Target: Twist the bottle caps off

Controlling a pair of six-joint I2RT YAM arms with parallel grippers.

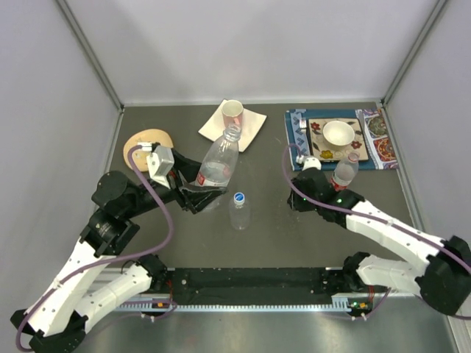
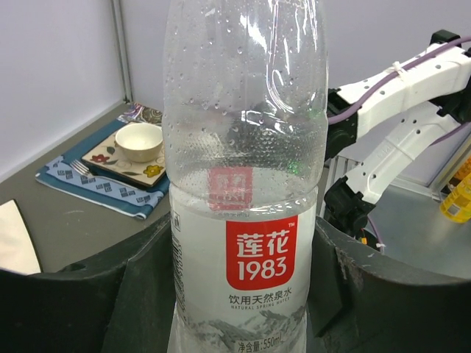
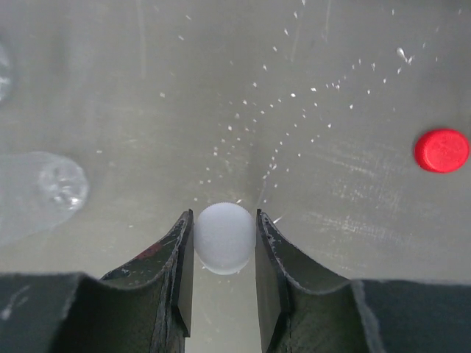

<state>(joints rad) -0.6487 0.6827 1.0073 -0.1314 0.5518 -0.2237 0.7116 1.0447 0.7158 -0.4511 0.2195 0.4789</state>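
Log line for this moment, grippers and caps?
left gripper: shut on labelled bottle | right gripper: shut on white cap | red cap: loose on table | blue cap: on middle bottle

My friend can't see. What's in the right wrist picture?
The right gripper pinches a white cap over a grey speckled table. A red cap lies on the table at the right edge; something clear and blurry sits at the left.

I see the tall bottle point(image 1: 218, 162), clear with a red 1983 label, slightly tilted in my left gripper point(image 1: 199, 193), the squat bottle point(image 1: 239, 215) upright nearby wearing its blue cap point(image 1: 239, 197), the white cap point(image 3: 224, 239) pinched in my right gripper point(image 3: 224, 220), and the red cap point(image 3: 441, 150) lying flat off to its right
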